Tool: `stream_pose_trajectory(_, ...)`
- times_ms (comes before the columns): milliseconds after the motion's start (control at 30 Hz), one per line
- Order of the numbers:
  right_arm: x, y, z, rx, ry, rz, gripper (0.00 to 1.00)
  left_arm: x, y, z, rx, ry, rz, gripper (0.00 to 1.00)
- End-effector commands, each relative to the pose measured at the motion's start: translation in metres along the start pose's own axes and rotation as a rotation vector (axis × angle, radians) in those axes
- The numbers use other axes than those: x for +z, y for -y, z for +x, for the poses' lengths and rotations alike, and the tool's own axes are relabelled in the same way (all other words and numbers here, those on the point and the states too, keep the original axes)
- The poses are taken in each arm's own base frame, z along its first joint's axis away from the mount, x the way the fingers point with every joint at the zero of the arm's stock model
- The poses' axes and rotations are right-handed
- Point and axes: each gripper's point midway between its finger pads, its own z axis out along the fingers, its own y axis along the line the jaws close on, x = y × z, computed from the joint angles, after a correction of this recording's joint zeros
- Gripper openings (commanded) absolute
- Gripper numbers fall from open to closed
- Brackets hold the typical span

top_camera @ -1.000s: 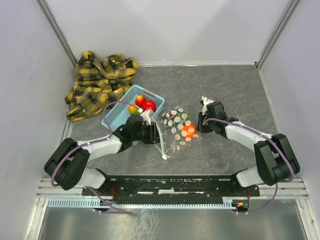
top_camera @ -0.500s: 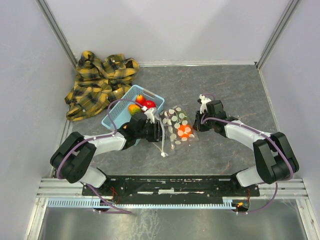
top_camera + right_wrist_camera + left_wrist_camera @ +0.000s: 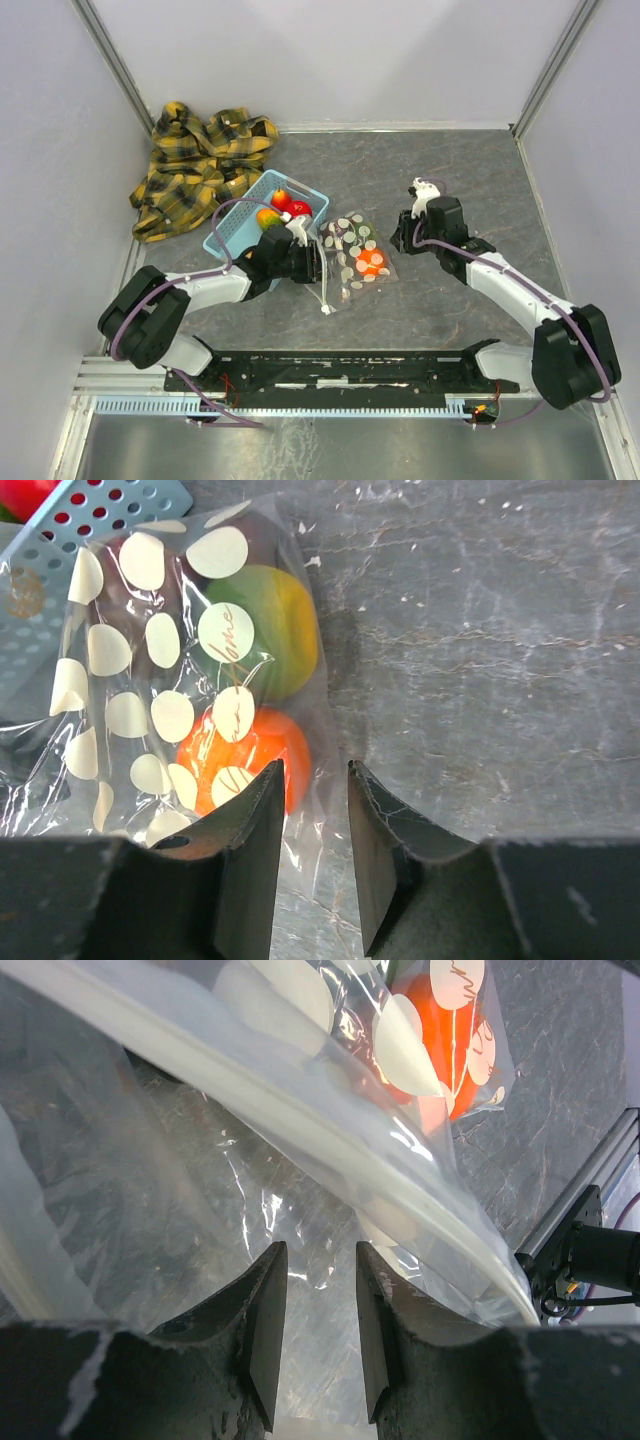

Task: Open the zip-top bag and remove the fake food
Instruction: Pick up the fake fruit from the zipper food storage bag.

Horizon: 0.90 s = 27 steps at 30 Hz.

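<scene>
The zip-top bag (image 3: 350,258), clear with white oval dots, lies on the grey table between my arms, its white zip strip (image 3: 300,1110) toward the left arm. Inside it are an orange fruit (image 3: 372,262) and a green-yellow fruit (image 3: 275,630); the orange one also shows in the right wrist view (image 3: 250,745). My left gripper (image 3: 312,265) is at the bag's zip side, jaws slightly apart over clear film (image 3: 318,1252). My right gripper (image 3: 398,240) is open at the bag's right edge, with nothing between its fingers (image 3: 313,770).
A light blue slotted basket (image 3: 240,225) left of the bag holds red fruits (image 3: 297,208) and an orange-green one (image 3: 266,217). A yellow plaid shirt (image 3: 200,165) lies at the back left. The metal rail (image 3: 590,1210) runs along the near table edge.
My left gripper has stayed at the bag's zip side. My right arm has lifted up and away from the bag. The bag shifted slightly.
</scene>
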Motion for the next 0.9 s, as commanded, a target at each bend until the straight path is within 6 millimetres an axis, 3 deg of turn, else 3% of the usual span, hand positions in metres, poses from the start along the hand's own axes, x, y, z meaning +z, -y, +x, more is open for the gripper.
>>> stream_pose_trajectory(0, 0.013, -0.011, 0.006, 0.031, -0.031, -0.07, 0.4, 0.001, 0.01, -0.008, 0.026, 0.033, 0.035, 0.41)
stream_pose_trajectory(367, 0.038, 0.001, 0.036, 0.051, -0.151, -0.033, 0.37, 0.005, 0.005, -0.005, 0.03, 0.02, 0.018, 0.43)
stream_pose_trajectory(700, 0.051, -0.002, 0.048, 0.056, -0.209, -0.061, 0.32, 0.012, -0.005, 0.001, 0.032, -0.004, -0.02, 0.47)
stream_pose_trajectory(767, 0.045, 0.005, 0.043, 0.039, -0.188, -0.019, 0.31, 0.013, -0.006, 0.001, 0.035, -0.007, -0.024, 0.48)
stream_pose_trajectory(867, 0.022, 0.009, 0.018, -0.004, -0.095, 0.025, 0.32, 0.012, -0.005, -0.001, 0.039, -0.001, -0.022, 0.48)
